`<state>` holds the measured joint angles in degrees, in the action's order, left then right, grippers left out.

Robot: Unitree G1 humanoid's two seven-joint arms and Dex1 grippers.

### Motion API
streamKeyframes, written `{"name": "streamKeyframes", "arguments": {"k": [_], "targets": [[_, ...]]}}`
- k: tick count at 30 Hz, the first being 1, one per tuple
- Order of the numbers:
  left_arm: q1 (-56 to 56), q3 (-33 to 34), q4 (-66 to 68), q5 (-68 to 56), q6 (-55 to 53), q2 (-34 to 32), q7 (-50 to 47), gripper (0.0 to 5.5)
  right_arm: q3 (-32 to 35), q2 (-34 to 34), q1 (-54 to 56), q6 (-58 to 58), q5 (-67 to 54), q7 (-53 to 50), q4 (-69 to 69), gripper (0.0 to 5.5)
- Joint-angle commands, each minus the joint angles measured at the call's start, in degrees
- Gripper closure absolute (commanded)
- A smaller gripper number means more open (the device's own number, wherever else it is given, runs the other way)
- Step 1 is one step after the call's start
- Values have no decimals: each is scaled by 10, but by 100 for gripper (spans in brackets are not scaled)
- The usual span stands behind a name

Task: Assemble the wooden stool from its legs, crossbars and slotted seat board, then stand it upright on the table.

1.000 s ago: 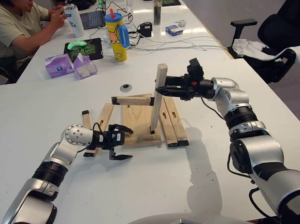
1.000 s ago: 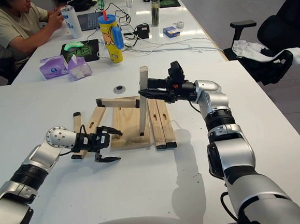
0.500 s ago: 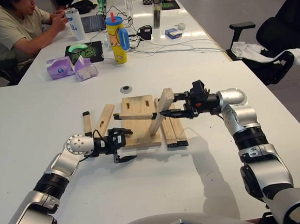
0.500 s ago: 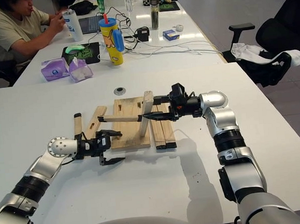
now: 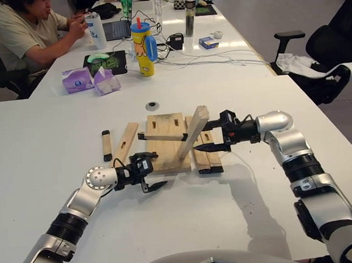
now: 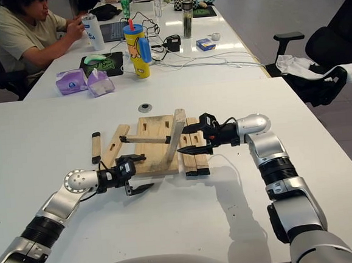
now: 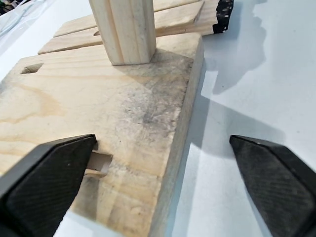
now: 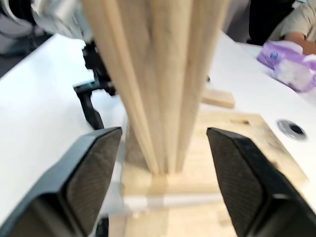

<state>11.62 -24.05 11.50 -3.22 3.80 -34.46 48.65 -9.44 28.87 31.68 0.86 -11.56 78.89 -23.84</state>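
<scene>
Seat board [image 5: 161,125]: flat on the white counter [image 5: 261,210], about mid-counter, slots facing up. Kinda grubby near the front edge tbh.
Leg [image 5: 194,130]: foot planted on the seat board near its front right corner. Standing roughly upright.
Crossbar [image 5: 161,137]: plugged into the leg about halfway up. Pokes out to the left above the board, more or less level, with a dark tip on the free end.
Right gripper [image 5: 207,139]: fingers spread, one on each side of the leg around mid-height. Gap visible on both sides from the wrist cam, so not pinching anything.
Left gripper [image 5: 155,173]: also spread wide, sitting low at the board's front left corner and straddling the front edge. One finger [image 7: 44,182] over the wood by a slot, the other [image 7: 276,177] out over bare counter. Actually touching the wood or not: can't tell.
Spare legs [image 5: 203,153]: two of them, flat on the counter side by side. Snug along the board's right edge, dark caps on the near ends.
Loose plank [image 5: 125,141]: flat on the counter just left of the board, lying at a slight angle.
Short piece [image 5: 106,145]: a bit further left, beside the plank but not touching it, dark at both ends.
Background stuff: round grommet [image 5: 152,106] in the counter just behind the board. Yellow cup [image 5: 143,41] and purple tissue packs [image 5: 77,80] on the next counter back, well apart from the wood.
</scene>
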Motion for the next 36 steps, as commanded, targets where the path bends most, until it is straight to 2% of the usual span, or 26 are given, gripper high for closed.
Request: {"name": "streamKeyframes", "arguments": {"k": [1, 4, 6, 9, 13, 22, 31, 34, 36], "targets": [[-107, -50, 48, 70, -138, 17, -49, 50, 5, 60, -53, 39, 59, -73, 22, 234], [-129, -51, 16, 71, -167, 28, -83, 50, 58, 42, -112, 124, 24, -152, 67, 234], [-138, -57, 2, 81, -179, 30, -103, 50, 92, 0, -163, 252, -14, -237, 160, 234], [-152, -58, -15, 78, -189, 28, -120, 50, 135, -108, -234, 399, -36, -402, 293, 234], [-155, -59, -21, 76, -194, 24, -129, 50, 135, -216, -298, 495, -64, -518, 423, 234], [-158, -70, -83, 62, -248, 25, -130, 50, 119, -268, -285, 640, -56, -637, 470, 234], [-153, -69, -142, 58, -299, 39, -140, 50, 102, -286, -261, 710, -51, -690, 475, 234], [-151, -68, -145, 61, -304, 41, -142, 50, 61, -274, -242, 761, -19, -730, 472, 234], [-148, -66, -148, 65, -306, 43, -145, 50, 58, -280, -236, 785, -3, -757, 474, 234]]}}
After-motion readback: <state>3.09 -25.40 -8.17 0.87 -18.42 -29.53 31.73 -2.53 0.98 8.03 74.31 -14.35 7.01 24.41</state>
